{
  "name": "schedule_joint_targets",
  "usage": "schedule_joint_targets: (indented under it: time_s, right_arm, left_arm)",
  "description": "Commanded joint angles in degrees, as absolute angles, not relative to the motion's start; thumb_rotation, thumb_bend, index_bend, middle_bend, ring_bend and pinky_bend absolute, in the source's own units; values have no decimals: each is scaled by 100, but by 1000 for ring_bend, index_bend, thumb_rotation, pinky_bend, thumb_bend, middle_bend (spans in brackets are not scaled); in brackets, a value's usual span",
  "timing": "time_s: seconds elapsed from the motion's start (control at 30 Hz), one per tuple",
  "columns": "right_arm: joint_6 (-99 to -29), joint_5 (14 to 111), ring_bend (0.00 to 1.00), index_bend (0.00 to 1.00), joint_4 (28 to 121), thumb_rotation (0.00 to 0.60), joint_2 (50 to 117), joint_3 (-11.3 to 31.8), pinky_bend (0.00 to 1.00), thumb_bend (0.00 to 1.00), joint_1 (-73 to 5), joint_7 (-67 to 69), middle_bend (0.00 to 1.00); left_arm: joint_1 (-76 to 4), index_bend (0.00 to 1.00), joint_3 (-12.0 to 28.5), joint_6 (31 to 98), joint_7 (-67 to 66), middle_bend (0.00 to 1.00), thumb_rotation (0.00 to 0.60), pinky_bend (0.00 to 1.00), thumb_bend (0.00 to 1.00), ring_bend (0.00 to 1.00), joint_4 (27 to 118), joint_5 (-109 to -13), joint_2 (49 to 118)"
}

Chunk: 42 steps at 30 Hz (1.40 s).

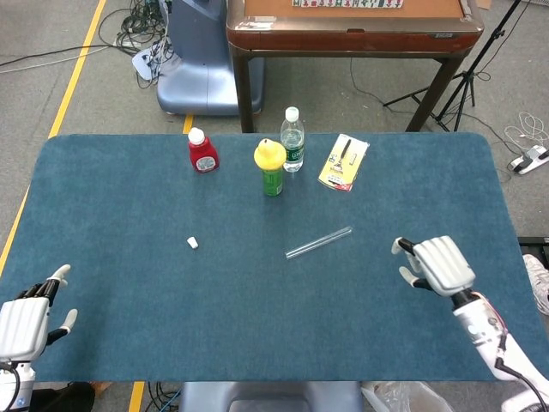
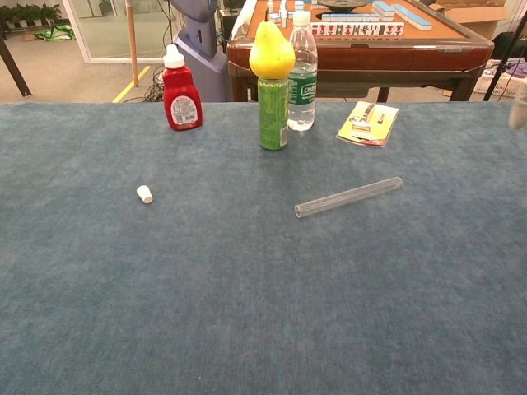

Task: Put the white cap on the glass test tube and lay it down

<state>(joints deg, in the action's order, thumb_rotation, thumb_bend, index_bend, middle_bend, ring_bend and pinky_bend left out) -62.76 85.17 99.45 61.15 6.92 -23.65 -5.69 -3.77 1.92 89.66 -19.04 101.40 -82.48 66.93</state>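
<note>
Over the mat, the right hand [image 1: 436, 264] (fingers apart, empty) hovers near the glass test tube [image 1: 319, 243].

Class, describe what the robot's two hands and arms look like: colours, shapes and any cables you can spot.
Both the left hand and the right hand have ribbed silver-white backs, dark joints and pale fingertips. The right arm is white and rounded, with a thin dark cable along it and a small red detail at the wrist. Little of the left arm shows.
</note>
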Motion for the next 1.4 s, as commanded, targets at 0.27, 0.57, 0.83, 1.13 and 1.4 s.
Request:
schedule_joint_targets:
  time_s: [0.27,0.57,0.83,1.13,1.4]
  right_arm:
    - [-4968,7736,1000,415,9247,600,7239,1201,1000,306,-3687,-1180,1000]
    - [-4503,7237,1000,413,8507,600,8084,1237,1000,269,-4287,-1446,1000]
    - [-4264,6889,1000,413,7821,600,8644,1213,1000,272,-4616,-1520,1000]
    - [-3996,6583,1000,413,7119,600,9150,1125,1000,322,-4882,-1550,1000]
    - [-3876,6460,1000,413,6762,600,9384,1032,1000,323,-5003,-1568,1000]
  left_arm:
    - [-280,169,239,9035,-1819,350,600,450,269,363,10170,-8180,6614]
    - [-246,168,253,8997,-1766,350,600,450,269,363,10155,-8146,6605]
    - [-241,168,265,8925,-1742,350,600,449,269,363,10091,-8084,6656]
    - [-210,172,289,8940,-1601,348,600,450,269,362,9927,-8087,6721]
    - [-182,175,293,8916,-1531,332,600,449,269,358,9863,-8057,6738]
